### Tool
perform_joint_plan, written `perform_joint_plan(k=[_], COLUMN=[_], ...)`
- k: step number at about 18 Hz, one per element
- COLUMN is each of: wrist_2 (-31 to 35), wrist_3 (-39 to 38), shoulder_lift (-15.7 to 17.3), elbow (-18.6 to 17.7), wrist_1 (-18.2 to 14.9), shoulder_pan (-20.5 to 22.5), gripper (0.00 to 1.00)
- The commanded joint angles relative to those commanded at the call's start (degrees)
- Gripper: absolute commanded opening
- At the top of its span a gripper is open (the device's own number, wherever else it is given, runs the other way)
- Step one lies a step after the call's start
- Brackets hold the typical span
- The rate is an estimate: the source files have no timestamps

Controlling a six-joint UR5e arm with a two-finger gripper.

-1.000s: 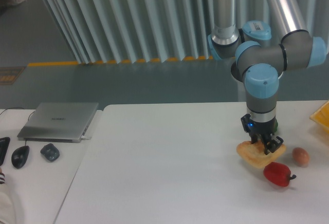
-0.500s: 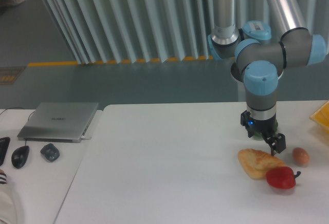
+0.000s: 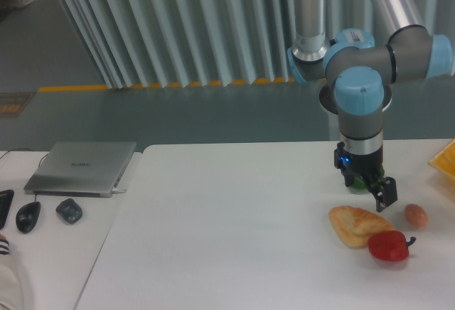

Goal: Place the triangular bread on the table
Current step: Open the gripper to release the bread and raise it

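Far left, on the side desk: laptop (image 3: 82, 167), mouse (image 3: 28, 216) and a small dark object (image 3: 69, 210). Centre of the white surface (image 3: 227, 239): bare.

Toward the right edge: bread (image 3: 357, 224) lying flat on the surface, its right corner touching or just overlapped by the red pepper (image 3: 388, 246); egg (image 3: 416, 215) just beside, nearer the right edge.

Above the bread: gripper (image 3: 371, 187), now lifted clear where a second ago it was down at the bread; fingers released, holding nothing, no contact with the bread. Bread no longer raised and tilted as before, now resting on its flat face slightly nearer the front edge. Judged from this: placement done, arm retreating upward.

At the right edge: corner of a yellow tray (image 3: 444, 161), mostly out of frame; contents not visible.
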Motion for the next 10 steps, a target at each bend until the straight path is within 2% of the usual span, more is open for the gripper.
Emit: perform_joint_plan(k=[4, 10], wrist_2=[-3.9, -4.0], wrist_3=[0.1, 0.1], shoulder_lift=[1.4, 2.5], elbow=[-0.5, -1.8], wrist_1=[-0.1, -0.2], shoulder_pan=[0.3, 0.1], gripper=[1.00, 1.00])
